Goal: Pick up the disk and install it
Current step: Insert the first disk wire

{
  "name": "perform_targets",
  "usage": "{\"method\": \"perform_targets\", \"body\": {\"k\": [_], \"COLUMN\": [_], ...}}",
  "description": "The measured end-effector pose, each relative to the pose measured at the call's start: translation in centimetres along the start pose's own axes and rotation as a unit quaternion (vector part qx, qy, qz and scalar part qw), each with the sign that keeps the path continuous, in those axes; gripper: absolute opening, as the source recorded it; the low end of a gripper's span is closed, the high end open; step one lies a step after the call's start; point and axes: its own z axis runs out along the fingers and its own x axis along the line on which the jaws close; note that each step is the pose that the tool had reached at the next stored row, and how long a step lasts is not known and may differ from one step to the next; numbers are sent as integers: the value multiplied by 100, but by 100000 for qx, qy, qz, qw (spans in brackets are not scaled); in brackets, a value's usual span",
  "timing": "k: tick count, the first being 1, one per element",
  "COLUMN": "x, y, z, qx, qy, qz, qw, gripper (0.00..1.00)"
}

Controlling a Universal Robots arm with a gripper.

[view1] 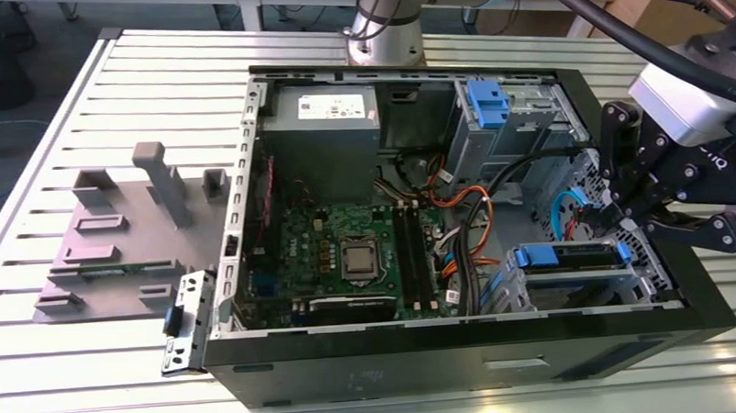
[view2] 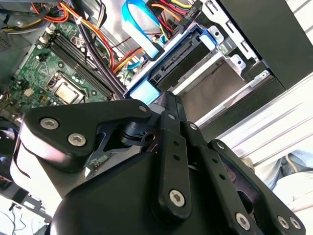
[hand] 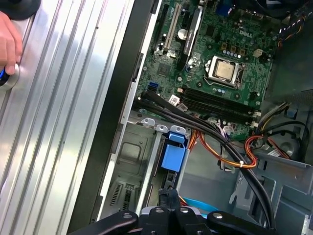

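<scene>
Closest up is the gripper [view2: 167, 98], black fingers pressed together with nothing pinched between them, hanging just above the corner of the open computer case [view1: 472, 359]. Right under the tips is the blue handle [hand: 173, 156] of the disk [view2: 193, 56], and the disk itself sits down in the metal drive cage [view1: 591, 295] at that corner, blue frame all round it. So to me the pick-up part looks done and the install looks pretty much done too, though I can't tell if it's fully clicked home or if any cable is plugged into it

Further into the case, a bundle of orange and black cables [hand: 220, 152] runs past the cage, then the green motherboard [view1: 345, 253] lies flat on the bottom. At the far end there's the grey power supply [view1: 322, 125] and a second cage with a blue clip [view1: 487, 101] on top

Outside the case, on the slatted table [view1: 104, 363], a grey fixture [view1: 124, 233] stands on the exterior view's left, and a person's hand [hand: 7, 44] rests at the table edge
</scene>
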Motion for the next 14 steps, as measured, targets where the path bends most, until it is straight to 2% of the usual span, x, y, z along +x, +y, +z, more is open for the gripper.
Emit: {"method": "perform_targets", "body": {"k": [14], "x": [0], "y": [0], "z": [1], "qx": [-150], "qy": [62], "qz": [-1996], "qw": [99980], "gripper": [11]}}
